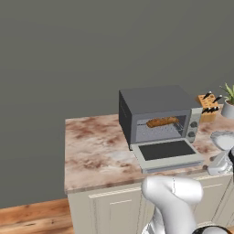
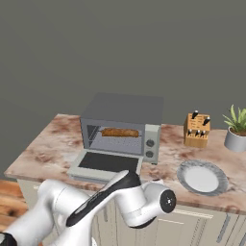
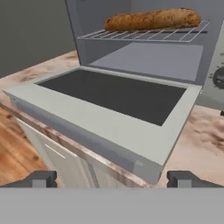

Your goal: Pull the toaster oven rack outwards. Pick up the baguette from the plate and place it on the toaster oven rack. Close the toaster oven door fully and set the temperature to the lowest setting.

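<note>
On the marble counter [image 1: 91, 151] in the left base view, the toaster oven [image 1: 157, 114] stands with its door [image 1: 167, 153] folded down flat toward the near edge. The baguette [image 1: 162, 122] lies on the rack [image 1: 160, 125] inside the cavity. A knife block [image 1: 208, 106] and a potted plant [image 1: 227, 103] sit at the far right.

From the right base view, the baguette [image 2: 119, 132] rests across the rack [image 2: 117, 136] within the toaster oven [image 2: 122, 125], door [image 2: 105, 164] lowered. The plate [image 2: 202, 177] lies bare to the right, near the counter's front edge.

Along the hand view, the gripper [image 3: 112, 179] sits low before the door [image 3: 109, 109], just off its near edge, fingertips [image 3: 41, 178] set wide apart and holding nothing. Beyond, the baguette [image 3: 153, 19] lies lengthwise on the rack [image 3: 144, 35].
</note>
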Motion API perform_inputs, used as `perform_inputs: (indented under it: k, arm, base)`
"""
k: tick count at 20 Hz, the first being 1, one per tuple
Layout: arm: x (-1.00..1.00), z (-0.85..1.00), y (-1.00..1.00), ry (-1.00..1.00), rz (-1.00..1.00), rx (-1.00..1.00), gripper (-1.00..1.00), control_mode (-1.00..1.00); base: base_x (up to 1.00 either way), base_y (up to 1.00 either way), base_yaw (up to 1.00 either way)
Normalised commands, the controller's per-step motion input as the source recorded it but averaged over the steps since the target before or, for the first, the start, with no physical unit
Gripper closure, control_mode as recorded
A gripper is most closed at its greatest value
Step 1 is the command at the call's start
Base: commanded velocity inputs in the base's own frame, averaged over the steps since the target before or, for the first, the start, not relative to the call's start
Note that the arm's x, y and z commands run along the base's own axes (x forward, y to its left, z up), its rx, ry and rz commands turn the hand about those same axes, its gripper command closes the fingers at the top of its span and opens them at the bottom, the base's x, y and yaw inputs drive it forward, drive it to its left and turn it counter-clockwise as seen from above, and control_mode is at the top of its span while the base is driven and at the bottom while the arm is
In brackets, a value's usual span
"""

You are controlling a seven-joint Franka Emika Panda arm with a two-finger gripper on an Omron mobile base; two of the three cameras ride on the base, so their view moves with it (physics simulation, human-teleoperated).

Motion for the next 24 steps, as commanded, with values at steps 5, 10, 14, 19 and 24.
perform_inputs:
  k: [5, 10, 14, 19, 24]
  arm:
    - [0.24, -0.31, 0.0, 0.0, 0.0, 0.08, -1.0, -1.0]
    - [0.21, -0.33, 0.0, 0.0, 0.0, 0.07, -1.0, -1.0]
    - [0.21, -0.3, 0.0, 0.0, 0.0, 0.07, -1.0, -1.0]
    - [0.23, -0.28, 0.0, 0.0, 0.0, 0.08, -1.0, -1.0]
    - [0.31, -0.21, 0.02, 0.0, 0.0, 0.1, -1.0, -1.0]
  base:
    - [0.0, 0.0, 0.0]
    - [0.0, 0.0, 0.0]
    - [0.0, 0.0, 0.0]
    - [0.0, 0.0, 0.0]
    - [0.0, 0.0, 0.0]
